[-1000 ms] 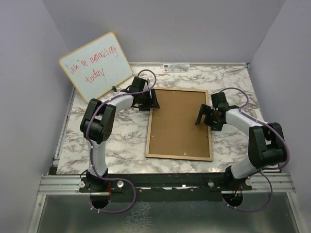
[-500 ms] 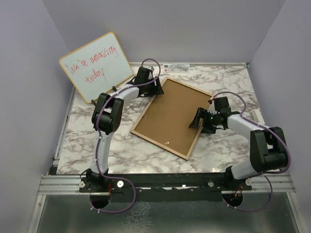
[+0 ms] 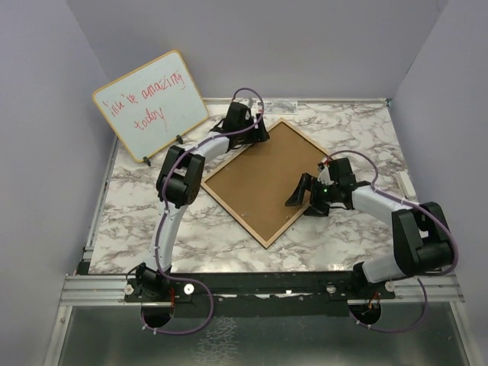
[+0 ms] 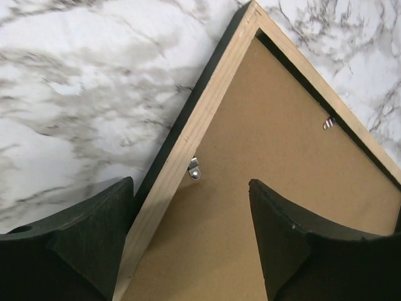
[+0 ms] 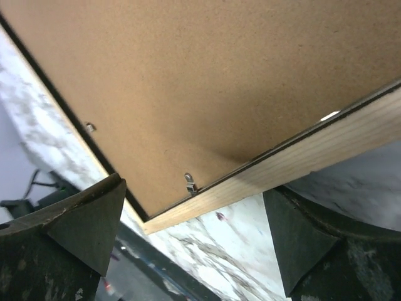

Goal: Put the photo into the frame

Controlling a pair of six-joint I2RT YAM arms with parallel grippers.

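Both pairs gape wide: left fingers (image 4: 88,238) straddle the frame (image 3: 233,216) at its upper corner, right fingers (image 5: 69,226) its lower-right rail; best pinch wood, clear of clips (image 4: 195,168).

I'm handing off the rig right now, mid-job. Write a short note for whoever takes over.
Left gripper: open, fingers astride the frame's far-left rail.
Right gripper: open, fingers astride its near-right rail.
The frame lies back up, turned cornerwise on the table, with the brown backing board in it.
Photo: not in view, and I can't tell if it's inside.
Done: nothing confirmed.
Left: check for the photo, put it in, close the back.
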